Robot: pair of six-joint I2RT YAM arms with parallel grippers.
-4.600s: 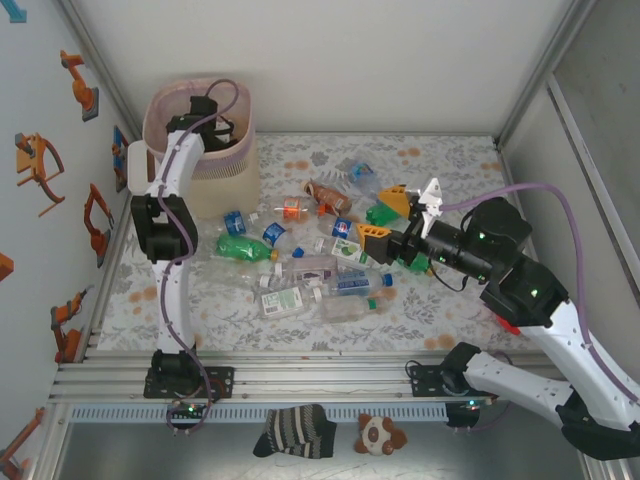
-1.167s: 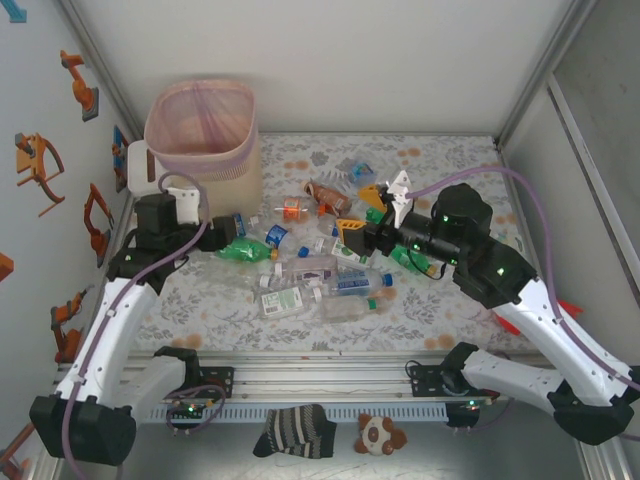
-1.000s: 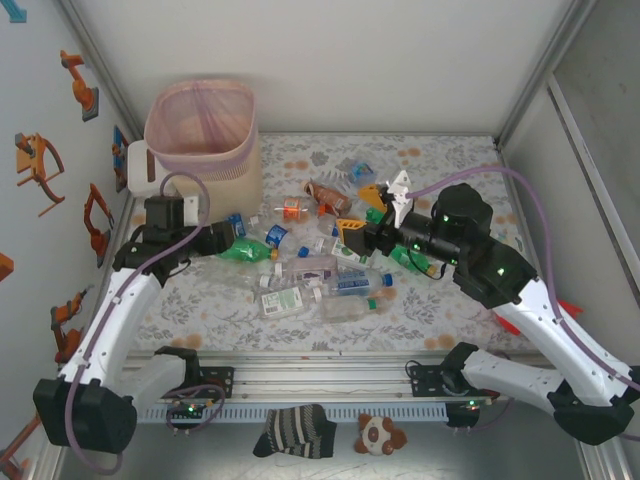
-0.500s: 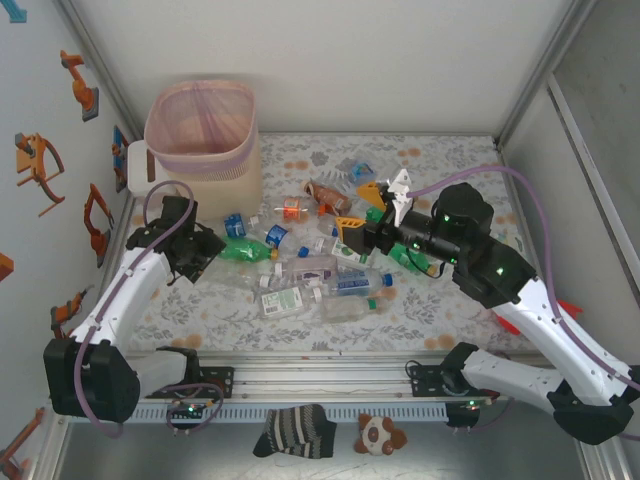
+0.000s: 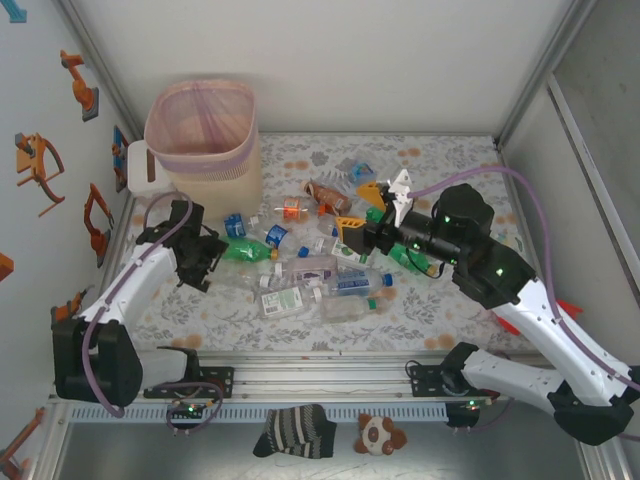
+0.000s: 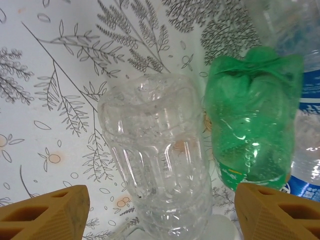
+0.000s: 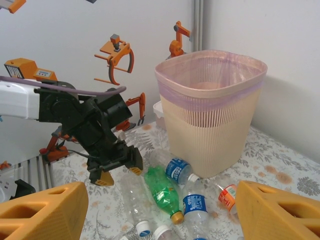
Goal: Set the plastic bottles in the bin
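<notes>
Several crushed plastic bottles point(image 5: 315, 270) lie in a pile mid-table, clear and green, with coloured labels. The beige bin point(image 5: 215, 175) with a pink liner stands at the back left, also in the right wrist view point(image 7: 212, 115). My left gripper point(image 5: 202, 262) is open and low at the pile's left end. Its orange fingertips point(image 6: 45, 212) straddle a clear bottle point(image 6: 155, 155) with gaps on both sides. A green bottle point(image 6: 252, 120) lies just right of that one. My right gripper point(image 5: 360, 212) hangs open above the pile with nothing in it, facing the bin point(image 7: 160, 210).
A small white box point(image 5: 140, 165) sits against the bin's left side. Enclosure walls close in the left, back and right. The flowered tabletop point(image 5: 450, 300) has room at the front and far right. A metal rail point(image 5: 320, 375) runs along the near edge.
My left arm has swung down and to the right, and its gripper has dropped over the clear bottle beside the green one. The right arm has barely moved.
</notes>
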